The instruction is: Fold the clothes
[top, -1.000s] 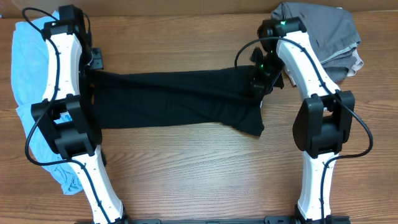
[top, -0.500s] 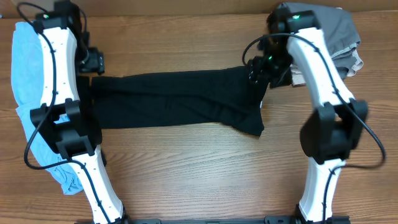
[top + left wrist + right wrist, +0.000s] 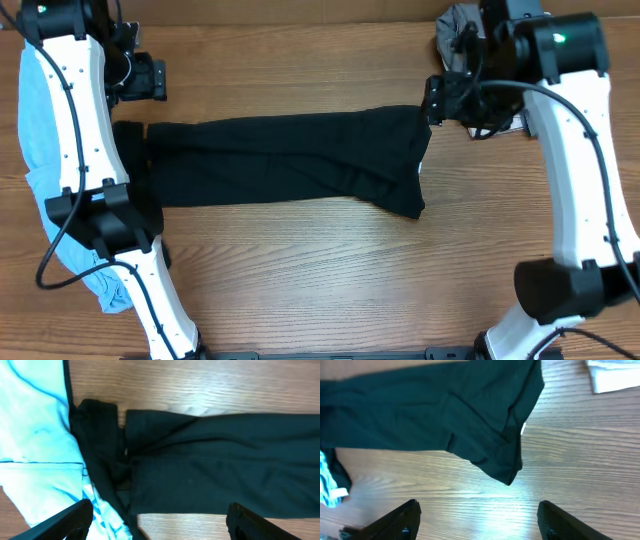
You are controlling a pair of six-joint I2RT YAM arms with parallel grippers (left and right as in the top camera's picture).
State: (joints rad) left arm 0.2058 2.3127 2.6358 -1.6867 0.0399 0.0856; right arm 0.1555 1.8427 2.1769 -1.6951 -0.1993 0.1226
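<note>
No text, brand, number or sign can be read in any of the views. The only label-like things are a small white tag (image 3: 523,428) at the edge of the black garment (image 3: 290,160) and another on the blue cloth. In the right wrist view the first shows as a pale sliver, too small to tell whether anything is printed on it.
</note>
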